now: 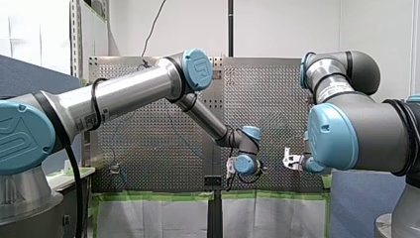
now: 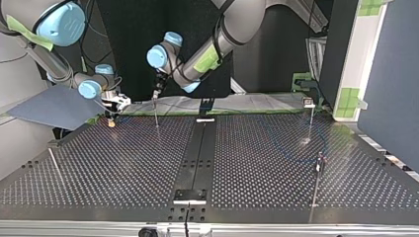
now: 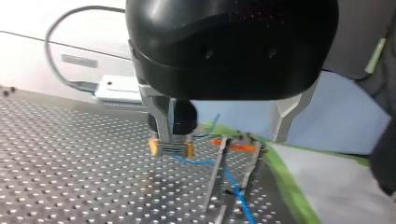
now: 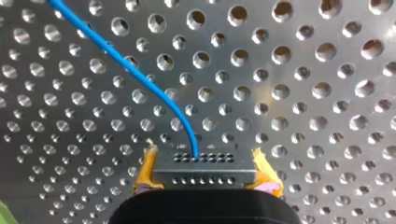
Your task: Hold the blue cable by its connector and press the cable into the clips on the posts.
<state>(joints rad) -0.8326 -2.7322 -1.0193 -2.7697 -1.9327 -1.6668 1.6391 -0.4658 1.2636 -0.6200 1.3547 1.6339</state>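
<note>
Our right pincer (image 4: 206,179) pinches the connector (image 4: 205,163) just over the worktop (image 4: 303,93), our left pincer (image 3: 222,137) hangs spread and empty, and we judge the trailing blue cable (image 4: 140,75) light and limp, best steered by that stiff connector.

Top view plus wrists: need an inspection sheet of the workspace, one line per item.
Surface: perforated metal table, black centre strip.
Job's things: grey multi-hole connector with thin blue cable leaving it; thin metal posts with an orange clip at their tops; the cable passes below the clip.
Clutter: nothing seen.
Grippers: my right gripper, yellow pads, shut on the connector; my left gripper open, holding nothing, over the posts.
Cables: black cable along my left arm.
Surroundings: blue-grey panel beside the table, green tape on a white upright.
</note>
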